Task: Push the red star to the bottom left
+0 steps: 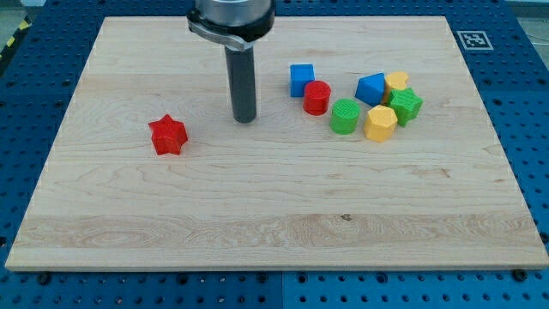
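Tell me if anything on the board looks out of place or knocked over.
Nothing stands out. The red star sits alone at the view's left, my tip stands to its right without touching it, and the other blocks cluster at the view's upper right on the wooden board.

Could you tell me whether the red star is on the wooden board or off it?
On it: the red star sits on the board, left of my tip, apart.

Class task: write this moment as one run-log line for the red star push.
tip: right of and slightly above red star, apart | red star: left-centre of board, not bottom left | contact: none | other blocks: clustered upper right
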{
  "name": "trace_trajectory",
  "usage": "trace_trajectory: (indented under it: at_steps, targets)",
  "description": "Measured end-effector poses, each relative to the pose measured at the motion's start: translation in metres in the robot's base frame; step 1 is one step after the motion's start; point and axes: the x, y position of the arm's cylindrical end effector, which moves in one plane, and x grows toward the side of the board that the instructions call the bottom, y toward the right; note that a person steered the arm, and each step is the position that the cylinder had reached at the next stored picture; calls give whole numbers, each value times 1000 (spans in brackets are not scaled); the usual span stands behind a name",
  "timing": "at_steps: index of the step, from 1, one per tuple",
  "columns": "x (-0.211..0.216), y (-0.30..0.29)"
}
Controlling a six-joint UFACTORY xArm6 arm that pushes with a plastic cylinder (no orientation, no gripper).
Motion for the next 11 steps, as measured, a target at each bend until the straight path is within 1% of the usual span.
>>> trace_trajectory:
  at_steps: [1,2,3,4,5,6,7,8,9,10,11]
  targets:
    - [19,-45]
    - [63,-75]
    - [52,-59]
    - [-1,-44]
    - [4,-80]
    - [49,-103]
    - [106,-106]
    - [120,-106]
    - [115,-107]
    - [95,-116]
    - [90,-140]
